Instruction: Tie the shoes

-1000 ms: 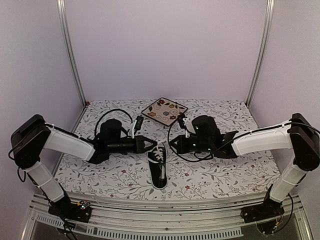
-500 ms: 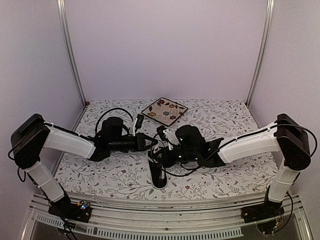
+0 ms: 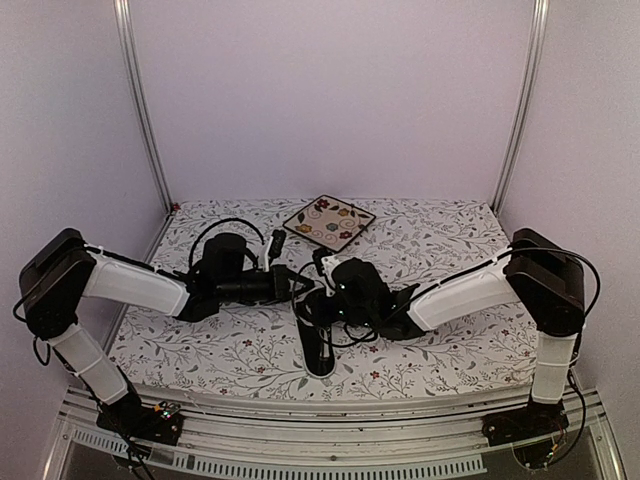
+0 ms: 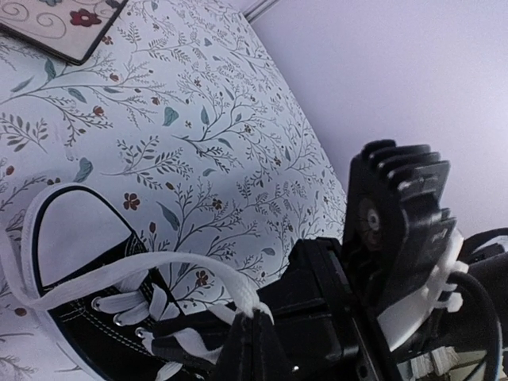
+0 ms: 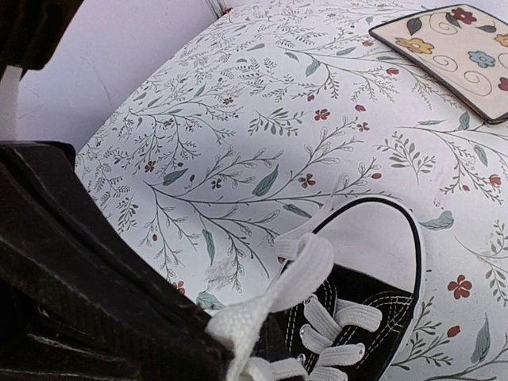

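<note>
At the left end effector point(image 4: 252, 332): clamped together on a strand of the white lace point(image 4: 182, 261), pinched right at the tips, with the strand curving back toward the eyelets. At the right end effector point(image 5: 210, 337): likewise closed on lace, a flat white band gripped at the very tip and leading down to the lacing. Seen from above, tip to tip, left reaching in from the left and right from the right, almost touching over the far half of the shoe point(image 3: 318, 345). Outward from there: black canvas shoe flat on the floral tabletop point(image 3: 450, 340), between the two arms, long axis running near to far, white toe cap toward the back wall, collar toward the arm bases. Just below both sets of tips, then, and stretching nearward from them, with neither arm clearly closer. Hard to tell from any view whether held as loops or as single ends, or whether crossed yet. Judging by this, mid-knot. Probably calls for a pull across the short axis — left end effector out to the left, right out to the right — square to the long axis, so as not to swing the toe round or lift the collar. Farther back and well apart: the square flowered plate point(image 3: 329, 221).
</note>
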Motion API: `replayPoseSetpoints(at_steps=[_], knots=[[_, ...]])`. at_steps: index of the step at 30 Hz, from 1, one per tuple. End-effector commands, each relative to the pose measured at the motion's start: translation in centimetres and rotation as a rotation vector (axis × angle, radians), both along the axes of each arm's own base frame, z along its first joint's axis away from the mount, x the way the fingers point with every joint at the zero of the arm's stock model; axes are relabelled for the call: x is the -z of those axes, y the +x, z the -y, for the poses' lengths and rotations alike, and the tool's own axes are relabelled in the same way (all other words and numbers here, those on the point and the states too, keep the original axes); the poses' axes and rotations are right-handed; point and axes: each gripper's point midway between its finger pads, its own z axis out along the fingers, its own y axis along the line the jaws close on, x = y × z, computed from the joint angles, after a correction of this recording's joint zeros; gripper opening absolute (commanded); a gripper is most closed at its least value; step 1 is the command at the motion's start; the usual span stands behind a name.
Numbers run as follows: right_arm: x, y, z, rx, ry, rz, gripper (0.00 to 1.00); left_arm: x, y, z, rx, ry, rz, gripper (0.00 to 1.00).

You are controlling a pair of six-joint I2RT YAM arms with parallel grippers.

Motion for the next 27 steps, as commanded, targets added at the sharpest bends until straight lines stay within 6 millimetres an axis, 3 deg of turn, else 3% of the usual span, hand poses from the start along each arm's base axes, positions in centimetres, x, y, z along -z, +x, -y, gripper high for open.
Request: replayPoseSetpoints(at_steps=[1,4,10,18,27], knots=[[-1.3,1.4,-1.6,0.032,0.097,0.054,0.02,-2.0,0.5,0.7,-0.002,-0.053,0.010,0.00],[-1.1,1.0,-3.0,-0.021,0.117,0.041,0.02,-2.0,0.5,1.0,0.005,-0.063,0.006,0.00],[-1.4,-0.2,-3.4,-0.111,0.112,0.033,0.02,-2.2,0.8,1.9,0.029,-0.080,-0.003,0.00],[-1.3,-2.8,-3.8,-0.363,0.169,-0.080,0.02,-2.0,0.5,2.8,0.083,-0.081,-0.023,0.00],[-1.1,-4.6,-4.2,-0.477,0.235,-0.226,0.02,-0.2,1.3,1.6,0.071,0.039,-0.035,0.00]])
